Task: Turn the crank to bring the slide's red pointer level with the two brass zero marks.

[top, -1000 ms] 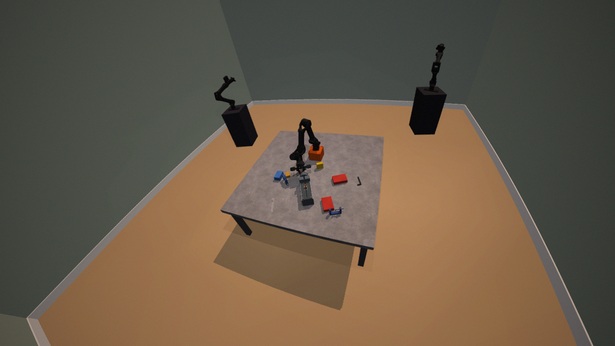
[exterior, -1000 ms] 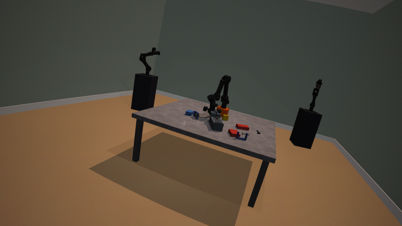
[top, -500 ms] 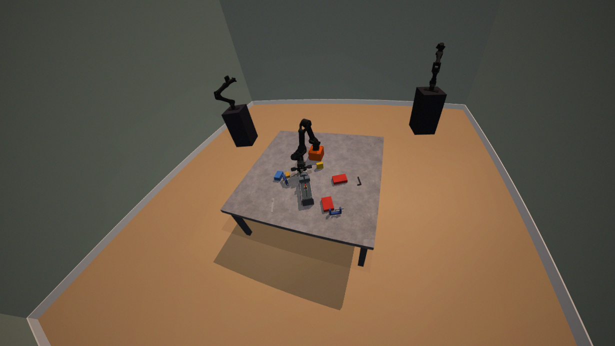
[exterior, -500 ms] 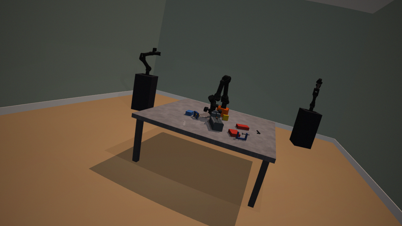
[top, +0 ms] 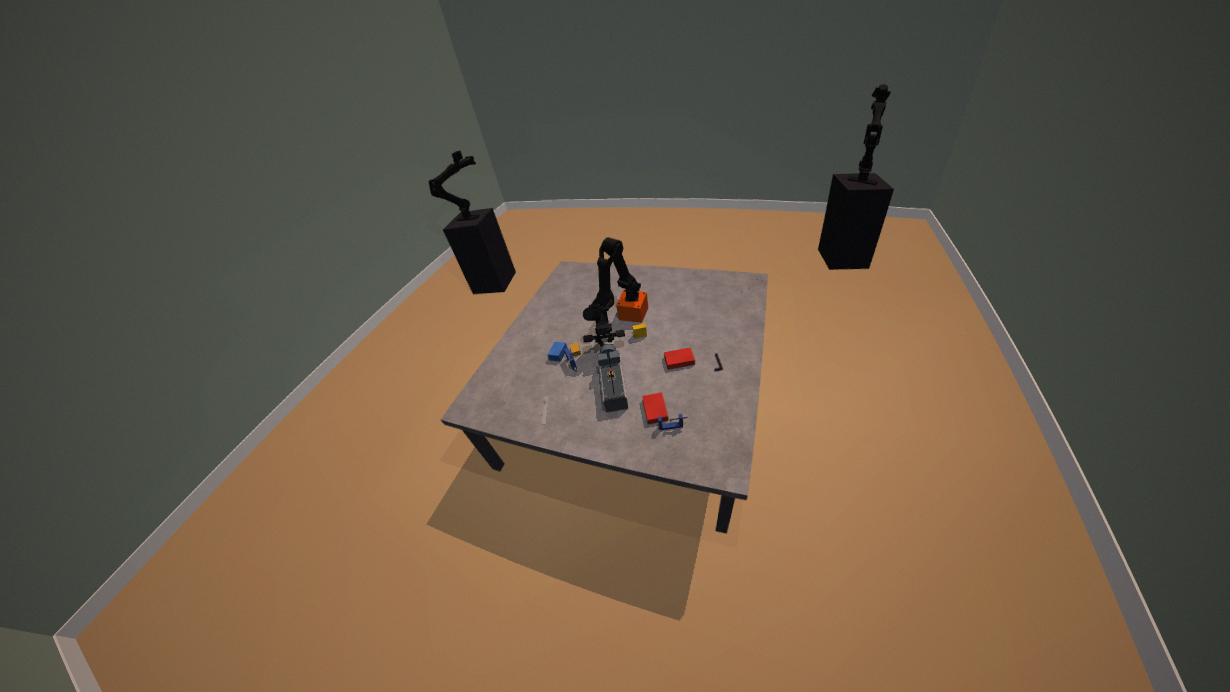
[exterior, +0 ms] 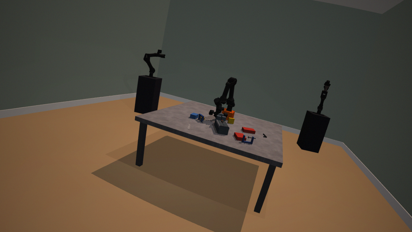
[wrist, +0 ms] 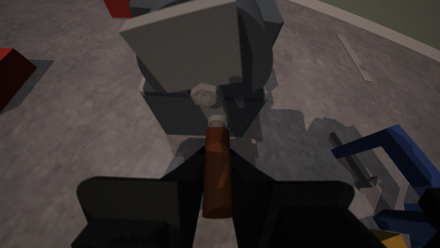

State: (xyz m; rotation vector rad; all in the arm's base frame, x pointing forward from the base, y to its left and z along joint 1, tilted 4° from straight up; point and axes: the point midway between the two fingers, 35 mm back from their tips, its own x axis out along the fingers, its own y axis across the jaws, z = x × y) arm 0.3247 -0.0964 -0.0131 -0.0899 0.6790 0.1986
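Observation:
The grey machine (top: 613, 401) (exterior: 223, 128) (wrist: 186, 116) stands mid-table. In the wrist view a pale angular plate (wrist: 193, 46) at its end hides the slide. The crank arm runs from a bolt (wrist: 204, 94) down to the brown handle (wrist: 217, 201). My gripper (top: 604, 339) (exterior: 218, 114) (wrist: 215, 151) is shut on this handle, a finger on each side. The brass marks and red pointer show only as a tiny cluster (top: 611, 374) (exterior: 222, 121) on the slide in the top and exterior views; whether they are level cannot be told.
A blue clamp (top: 570, 358) (exterior: 201, 117) (wrist: 405, 147), a blue block (top: 557, 350) and a yellow block (top: 574, 349) lie close beside the machine. Another yellow block (top: 639, 330) is near the orange base (top: 632, 307). Two red blocks (top: 679, 358) (top: 654, 407) and a second clamp (top: 671, 425) lie opposite.

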